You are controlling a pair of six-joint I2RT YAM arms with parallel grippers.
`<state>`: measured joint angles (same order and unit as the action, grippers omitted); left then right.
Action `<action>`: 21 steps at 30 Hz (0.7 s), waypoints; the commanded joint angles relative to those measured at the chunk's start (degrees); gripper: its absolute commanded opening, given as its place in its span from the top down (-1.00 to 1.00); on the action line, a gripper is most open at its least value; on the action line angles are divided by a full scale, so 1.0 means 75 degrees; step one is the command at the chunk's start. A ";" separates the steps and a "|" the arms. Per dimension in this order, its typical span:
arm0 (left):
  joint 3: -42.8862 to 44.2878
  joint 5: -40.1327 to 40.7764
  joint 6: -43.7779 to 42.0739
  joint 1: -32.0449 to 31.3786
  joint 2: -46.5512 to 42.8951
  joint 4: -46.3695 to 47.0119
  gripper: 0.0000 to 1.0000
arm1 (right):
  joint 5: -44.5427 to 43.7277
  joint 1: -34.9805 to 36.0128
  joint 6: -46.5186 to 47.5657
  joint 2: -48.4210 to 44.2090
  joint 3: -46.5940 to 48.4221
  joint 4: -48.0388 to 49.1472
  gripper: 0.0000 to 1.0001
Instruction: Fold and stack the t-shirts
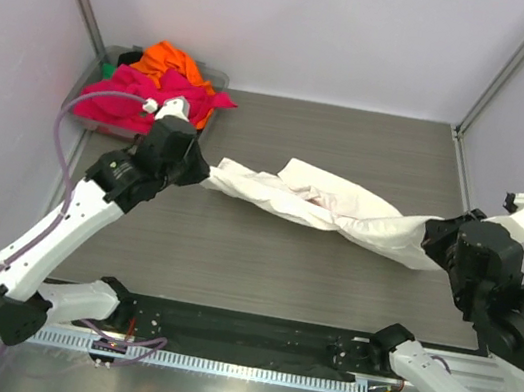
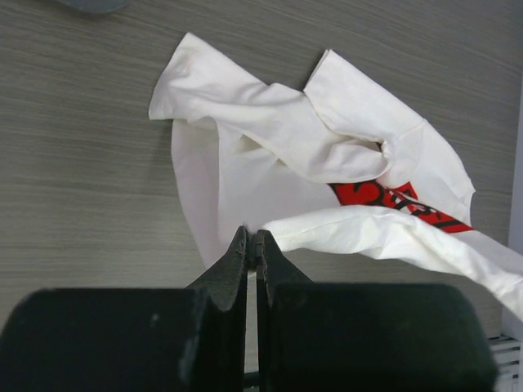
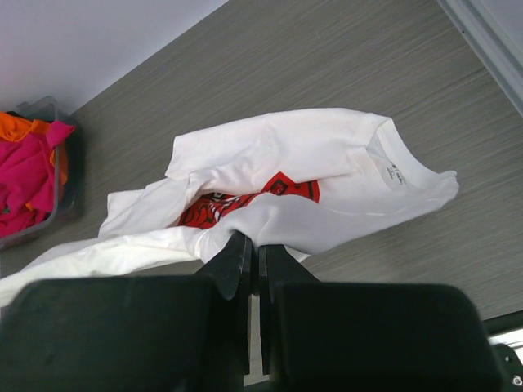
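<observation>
A cream-white t-shirt [image 1: 321, 205] with a red print lies crumpled and stretched across the middle of the table between my two grippers. My left gripper [image 1: 203, 172] is shut on its left end; in the left wrist view the jaws [image 2: 254, 238] pinch a cloth edge and the shirt [image 2: 270, 131] spreads beyond. My right gripper [image 1: 434, 239] is shut on its right end; in the right wrist view the jaws [image 3: 255, 245] pinch a fold of the shirt [image 3: 310, 155], with collar and red print showing. Hot pink [image 1: 143, 94] and orange [image 1: 172, 62] t-shirts are heaped in the bin.
A grey plastic bin [image 1: 117, 56] stands at the back left corner, also in the right wrist view [image 3: 61, 200]. White walls enclose the grey wood-grain table [image 1: 269, 268]. A metal rail [image 1: 242, 365] runs along the near edge.
</observation>
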<state>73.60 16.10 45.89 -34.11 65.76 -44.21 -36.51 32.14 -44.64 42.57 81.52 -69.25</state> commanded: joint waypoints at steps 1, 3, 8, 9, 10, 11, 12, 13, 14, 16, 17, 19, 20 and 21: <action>-0.0064 0.0501 -0.0306 0.0001 -0.0737 -0.0691 0.99 | -0.0580 0.0015 0.0210 -0.0050 0.0450 -0.0246 0.97; 0.0473 0.0794 -0.0480 0.0001 -0.0962 -0.1077 0.99 | -0.0698 0.0015 0.0455 -0.0039 0.1033 -0.0247 0.98; 0.2804 0.1287 -0.1055 0.0001 -0.1279 -0.1840 0.99 | -0.0804 0.0015 0.1485 -0.0004 0.2664 0.0350 0.98; 0.3144 0.1299 -0.1207 0.0001 -0.1279 -0.1898 1.00 | -0.0792 0.0015 0.1824 -0.0015 0.3188 0.0479 0.97; 0.3472 0.1276 -0.1266 -0.0011 -0.1279 -0.1945 1.00 | -0.0769 0.0015 0.2013 0.0008 0.3449 0.0689 0.98; 0.4079 0.1252 -0.1313 0.0001 -0.1268 -0.2015 1.00 | -0.0722 0.0015 0.2224 0.0031 0.3718 0.0795 0.98; 0.4363 0.1159 -0.1372 0.0001 -0.1233 -0.2028 1.00 | -0.0536 0.0015 0.2423 0.0055 0.4220 0.0912 0.97; 0.4633 0.1077 -0.1465 0.0001 -0.1232 -0.2028 1.00 | -0.0418 0.0015 0.2866 0.0113 0.4457 0.1134 0.97; 0.5123 0.0972 -0.1536 0.0001 -0.1174 -0.1958 1.00 | -0.0104 0.0015 0.3079 0.0148 0.4935 0.1264 0.98; 0.5849 0.0692 -0.1711 0.0001 -0.1069 -0.1841 0.99 | 0.0098 0.0015 0.3675 0.0347 0.5441 0.1521 0.98; 0.6098 0.0597 -0.1770 0.0001 -0.1010 -0.1794 1.00 | 0.0180 0.0015 0.3841 0.0418 0.5966 0.1581 0.98; 0.6834 0.0363 -0.1899 0.0001 -0.0765 -0.1700 0.99 | 0.0321 0.0015 0.4309 0.0523 0.6391 0.1907 0.97; 0.7082 0.0327 -0.1923 0.0001 -0.0648 -0.1665 1.00 | 0.0345 0.0027 0.4451 0.0640 0.6590 0.2026 0.97; 0.7317 0.0257 -0.1970 0.0001 -0.0426 -0.1641 1.00 | 0.0426 0.0015 0.4603 0.0699 0.6952 0.2282 0.98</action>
<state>124.33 18.39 34.85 -34.35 58.61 -57.52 -33.78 32.25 -18.83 44.64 128.77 -60.14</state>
